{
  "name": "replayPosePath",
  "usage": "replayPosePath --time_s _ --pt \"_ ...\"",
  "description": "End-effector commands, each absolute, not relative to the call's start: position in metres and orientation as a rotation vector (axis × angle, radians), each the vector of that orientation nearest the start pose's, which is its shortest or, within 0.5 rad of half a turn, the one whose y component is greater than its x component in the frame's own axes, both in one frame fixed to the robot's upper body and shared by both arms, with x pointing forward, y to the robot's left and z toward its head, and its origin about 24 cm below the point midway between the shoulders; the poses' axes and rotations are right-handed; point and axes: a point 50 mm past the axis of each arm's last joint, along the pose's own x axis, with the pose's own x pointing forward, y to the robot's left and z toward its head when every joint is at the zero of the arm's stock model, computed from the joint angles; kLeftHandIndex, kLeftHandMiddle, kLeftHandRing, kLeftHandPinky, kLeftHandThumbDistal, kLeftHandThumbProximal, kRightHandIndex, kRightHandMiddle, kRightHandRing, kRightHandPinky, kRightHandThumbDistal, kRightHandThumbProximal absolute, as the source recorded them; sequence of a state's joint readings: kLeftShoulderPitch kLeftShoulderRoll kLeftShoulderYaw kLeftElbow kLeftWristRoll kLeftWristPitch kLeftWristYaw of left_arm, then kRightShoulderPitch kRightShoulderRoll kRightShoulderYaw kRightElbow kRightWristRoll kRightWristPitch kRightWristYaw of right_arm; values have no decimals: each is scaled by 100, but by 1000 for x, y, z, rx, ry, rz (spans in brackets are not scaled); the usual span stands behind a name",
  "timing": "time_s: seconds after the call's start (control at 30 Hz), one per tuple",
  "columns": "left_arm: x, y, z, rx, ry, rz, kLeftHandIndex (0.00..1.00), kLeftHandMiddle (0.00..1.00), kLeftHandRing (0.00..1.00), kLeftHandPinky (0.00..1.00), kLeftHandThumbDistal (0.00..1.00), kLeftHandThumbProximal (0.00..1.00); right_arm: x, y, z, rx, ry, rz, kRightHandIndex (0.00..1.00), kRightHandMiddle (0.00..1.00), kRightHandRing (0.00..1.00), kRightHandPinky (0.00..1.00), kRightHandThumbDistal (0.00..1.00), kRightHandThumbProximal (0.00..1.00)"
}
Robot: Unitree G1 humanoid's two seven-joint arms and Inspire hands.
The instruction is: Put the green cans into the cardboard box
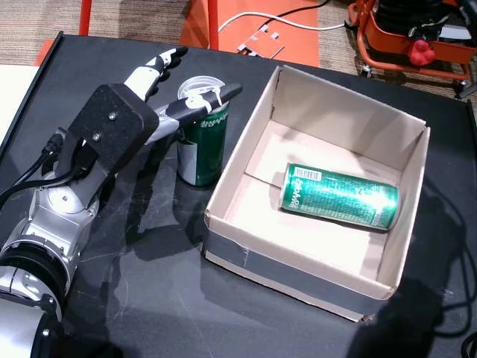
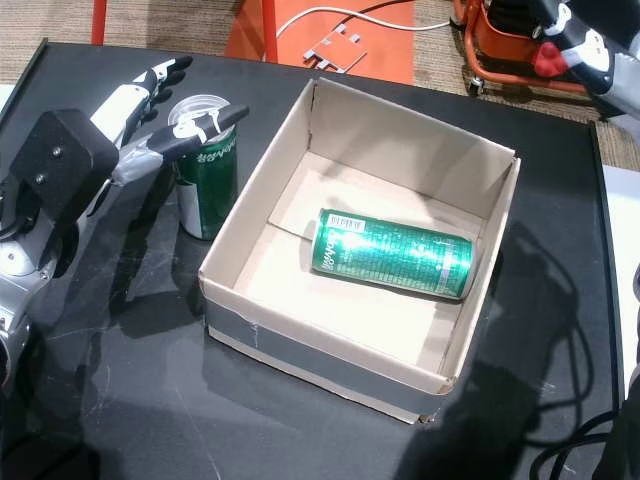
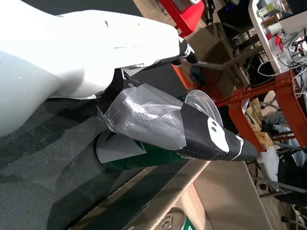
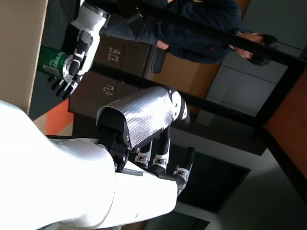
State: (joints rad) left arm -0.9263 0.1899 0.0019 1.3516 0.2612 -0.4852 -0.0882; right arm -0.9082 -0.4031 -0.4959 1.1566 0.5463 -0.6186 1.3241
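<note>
One green can stands upright on the black table, just left of the cardboard box. My left hand is open around it: the taped thumb lies across the can's top edge, and the fingers stretch out behind it. In the left wrist view the can sits under the thumb. A second green can lies on its side inside the box. My right hand hangs off beyond the table's far right corner, fingers loosely curled, holding nothing.
A red-orange wheeled frame and an orange floor sheet with a white cable lie beyond the table's far edge. A person in a dark top shows in the right wrist view. Bare black tabletop lies in front of the box.
</note>
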Motion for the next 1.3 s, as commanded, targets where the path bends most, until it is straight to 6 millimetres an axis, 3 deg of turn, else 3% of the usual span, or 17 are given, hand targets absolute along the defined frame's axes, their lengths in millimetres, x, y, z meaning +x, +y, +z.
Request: replayPosePath --time_s 0.0,0.07,0.13,0.2,0.27,0.3,0.43,0.47,0.53,0.77,0.87,1.07,1.17,1.27 --pt "379 147 60 458 33 -279 100 100 100 100 100 58 351 -257 172 19 -723 667 97 47 49 78 52 54" --pt "379 146 62 440 21 -282 100 100 100 100 100 58 351 -256 171 13 -714 666 98 47 49 78 42 53" --pt "381 144 65 420 0 -287 100 100 100 100 100 59 351 -255 171 -5 -708 661 96 46 49 77 40 52" --pt "382 141 72 408 -42 -296 100 100 100 100 94 61 352 -252 170 -28 -694 659 95 46 50 78 39 50" --pt "383 138 79 419 -89 -309 99 100 100 100 91 63 352 -250 170 -75 -680 649 93 45 49 78 44 55" --pt "384 137 83 425 -116 -318 100 100 100 100 98 65 352 -249 170 -104 -677 642 91 44 49 78 56 61" --pt "385 132 96 387 -202 -355 100 100 100 100 100 65 353 -245 169 -142 -673 637 88 42 48 79 78 67" --pt "385 130 98 371 -213 -367 100 100 100 100 100 65 354 -245 169 -143 -670 635 87 42 48 79 74 66" --pt "384 129 101 363 -240 -389 100 100 100 100 100 65 354 -244 169 -147 -665 634 85 41 47 79 81 70" --pt "382 125 109 351 -315 -424 100 100 100 100 100 66 356 -241 168 -128 -650 650 84 41 47 78 84 68" --pt "381 126 113 324 -345 -439 100 100 100 100 99 64 356 -240 167 -121 -645 651 84 40 47 77 83 67" --pt "381 127 114 352 -354 -458 97 100 100 100 100 61 354 -244 168 -148 -655 630 82 40 46 77 65 68" --pt "381 128 113 487 -342 -473 100 100 100 100 100 69 353 -249 167 -123 -646 627 92 43 48 77 51 54" --pt "381 128 112 590 -330 -514 100 100 100 98 100 55 351 -255 168 -128 -650 633 94 44 49 78 59 60"
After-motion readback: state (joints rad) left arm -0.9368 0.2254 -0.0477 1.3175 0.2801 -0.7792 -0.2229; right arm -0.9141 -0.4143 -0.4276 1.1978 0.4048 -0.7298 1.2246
